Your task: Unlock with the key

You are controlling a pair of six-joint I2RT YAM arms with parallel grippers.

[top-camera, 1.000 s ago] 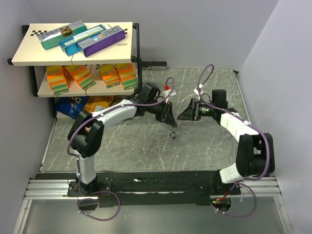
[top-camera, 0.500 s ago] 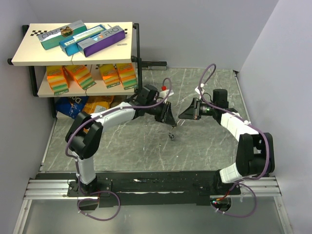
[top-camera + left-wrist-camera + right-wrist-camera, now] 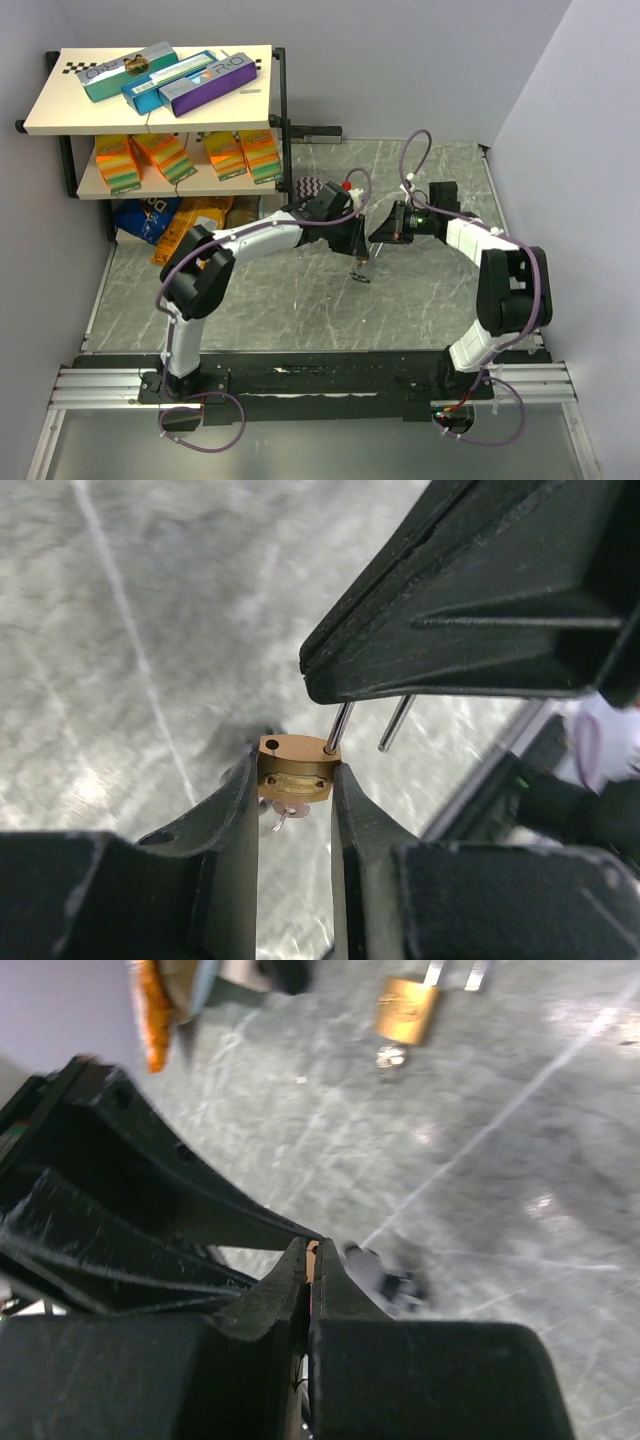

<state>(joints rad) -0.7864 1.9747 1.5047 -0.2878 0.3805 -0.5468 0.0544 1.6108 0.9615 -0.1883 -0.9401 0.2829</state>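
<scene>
In the left wrist view my left gripper [image 3: 297, 785] is shut on a small brass padlock [image 3: 296, 763], one finger on each side of its body. A tiny silver key [image 3: 284, 815] sticks out beneath the body. One shackle leg [image 3: 338, 728] sits in the body; the other hangs free away from an empty hole. Both legs run up behind my right gripper's fingers [image 3: 460, 620]. My right gripper [image 3: 312, 1250] is shut, tip to tip with the left gripper [image 3: 356, 244]. A brass padlock [image 3: 407, 1008] with a key shows far from its tips; I cannot tell if it is the same one.
A two-level shelf [image 3: 160, 100] with boxes and orange packs stands at the back left, snack bags [image 3: 165, 215] under it. A small dark thing [image 3: 360, 271] shows against the marble table below the grippers. A red-capped item [image 3: 347, 186] sits behind the left wrist.
The right gripper's jaws have gone from open to shut and it has moved left, up against the left gripper. The left arm has shifted a little to the right with the padlock.
</scene>
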